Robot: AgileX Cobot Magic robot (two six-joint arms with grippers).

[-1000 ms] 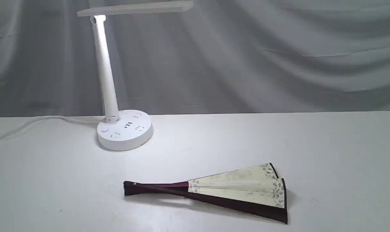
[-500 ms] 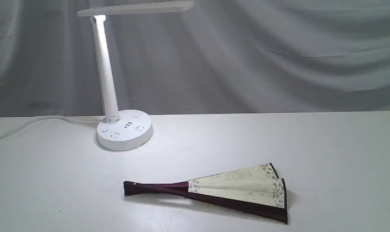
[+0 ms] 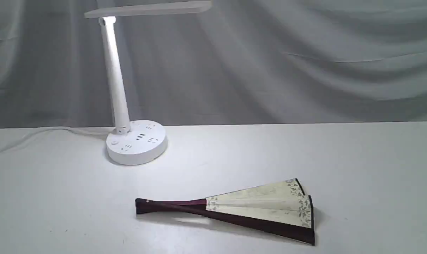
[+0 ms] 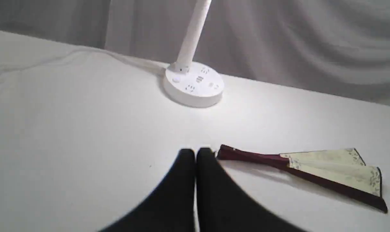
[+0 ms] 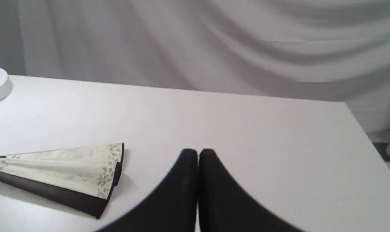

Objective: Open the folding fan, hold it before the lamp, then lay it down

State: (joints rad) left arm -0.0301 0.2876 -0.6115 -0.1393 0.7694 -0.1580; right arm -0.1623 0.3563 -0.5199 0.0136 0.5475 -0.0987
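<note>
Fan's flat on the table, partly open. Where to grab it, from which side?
Likely the slim maroon rib bundle near the pivot of the folding fan, from above with the left gripper, jaws across it. The fan lies flat, pivot end pointing to that arm's side; ribs look rigid, the paper leaf would crease.

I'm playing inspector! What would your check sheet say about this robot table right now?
Surface: white table, bare apart from the job's things.
Job's things: folding fan lies flat, only partly spread, nothing holding it; lamp stands upright behind it, apart from it, and seems switched on.
Clutter: nothing seen.
Grippers: left gripper shut and empty, above the table near the fan's narrow end; right gripper shut and empty, beside the fan's wide end.
Cables: white cord runs from the lamp's base along the table's back edge.
Surroundings: grey draped cloth behind the table.
</note>
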